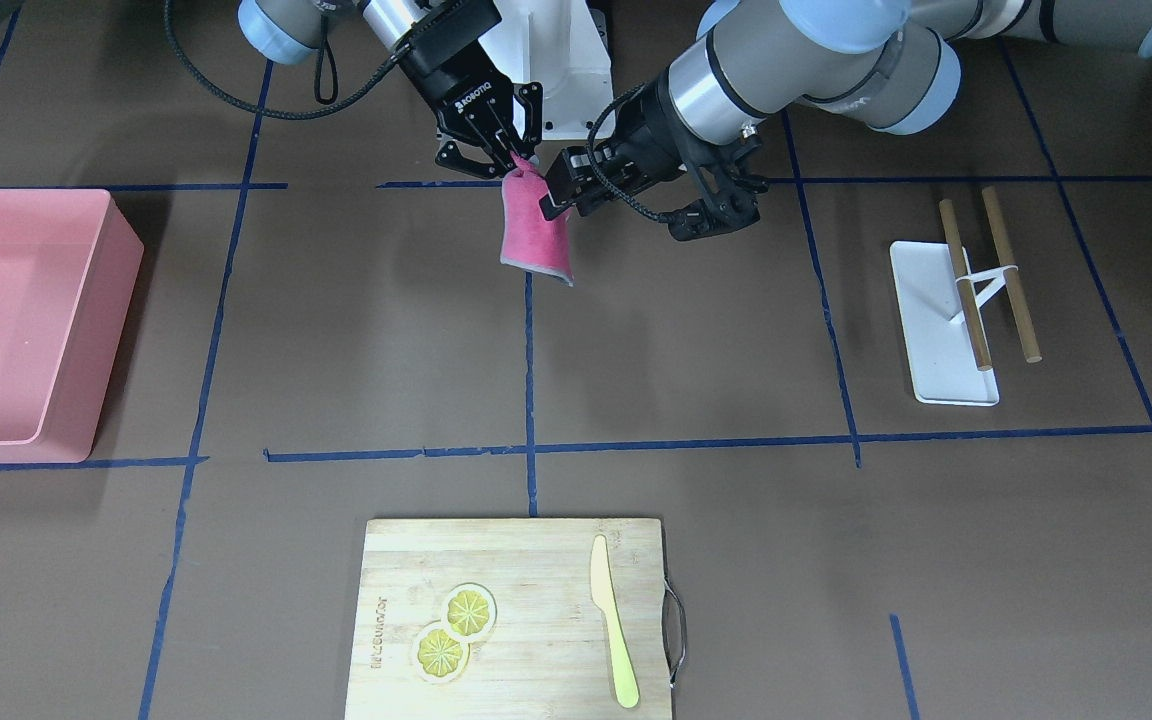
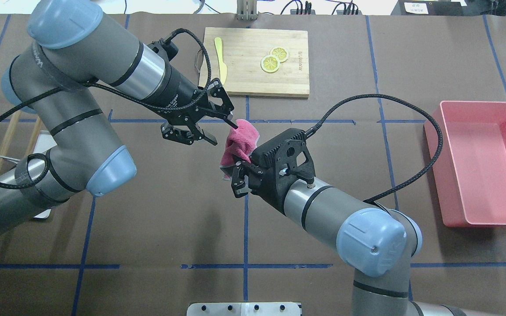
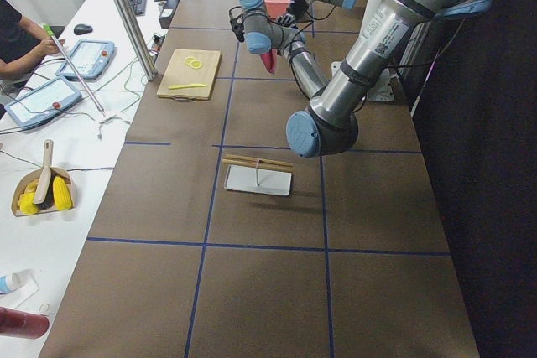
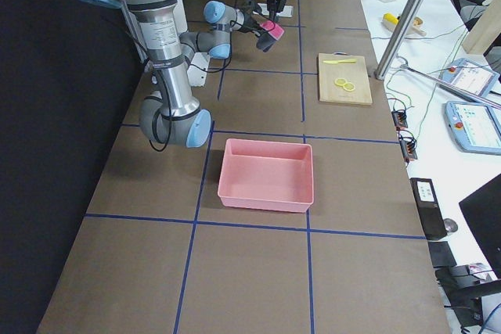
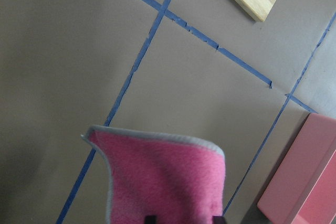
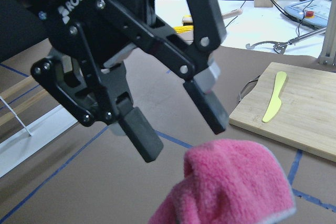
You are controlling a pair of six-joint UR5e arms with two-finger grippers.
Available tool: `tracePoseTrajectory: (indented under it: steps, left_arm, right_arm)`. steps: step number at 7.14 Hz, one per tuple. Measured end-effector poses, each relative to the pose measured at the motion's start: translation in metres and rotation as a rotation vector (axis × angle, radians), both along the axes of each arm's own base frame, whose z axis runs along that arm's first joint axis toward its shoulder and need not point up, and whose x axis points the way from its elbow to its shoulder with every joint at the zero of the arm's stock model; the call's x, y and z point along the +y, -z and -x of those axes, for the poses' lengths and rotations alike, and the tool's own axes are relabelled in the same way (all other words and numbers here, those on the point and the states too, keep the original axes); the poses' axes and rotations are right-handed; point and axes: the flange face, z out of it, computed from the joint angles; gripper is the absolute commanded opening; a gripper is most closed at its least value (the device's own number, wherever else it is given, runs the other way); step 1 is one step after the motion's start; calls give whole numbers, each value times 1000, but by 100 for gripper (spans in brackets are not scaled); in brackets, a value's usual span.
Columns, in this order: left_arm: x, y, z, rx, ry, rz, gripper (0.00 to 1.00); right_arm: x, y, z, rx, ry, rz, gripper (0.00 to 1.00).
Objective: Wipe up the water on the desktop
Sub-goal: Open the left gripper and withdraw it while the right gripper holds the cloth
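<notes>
A pink cloth hangs in the air over the dark-brown desktop, near the robot's base. My right gripper is shut on its upper corner; it also shows in the overhead view. My left gripper is open, its fingertips right beside the cloth, one tip touching it. The right wrist view shows the left gripper spread open just above the cloth. The cloth fills the bottom of the left wrist view. I see no water on the desktop.
A pink bin stands on the robot's right. A bamboo cutting board with lemon slices and a yellow knife lies at the far edge. A white rack with wooden sticks lies on the robot's left.
</notes>
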Motion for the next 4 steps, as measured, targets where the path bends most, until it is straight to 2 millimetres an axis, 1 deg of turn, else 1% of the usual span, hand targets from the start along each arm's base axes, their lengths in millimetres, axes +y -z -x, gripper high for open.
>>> tracePoseTrajectory:
  steps: [2,3,4]
  left_arm:
    - [-2,2,6,3,9,-4,100]
    - [-9,2,17,5,24,-6,100]
    - [-19,-2,33,4,40,-2,100]
  right_arm:
    - [-1,0,-1,3,-2,1,0]
    - [-1,0,-2,6,-4,3,0]
    - [-1,1,-7,16,-6,8,0]
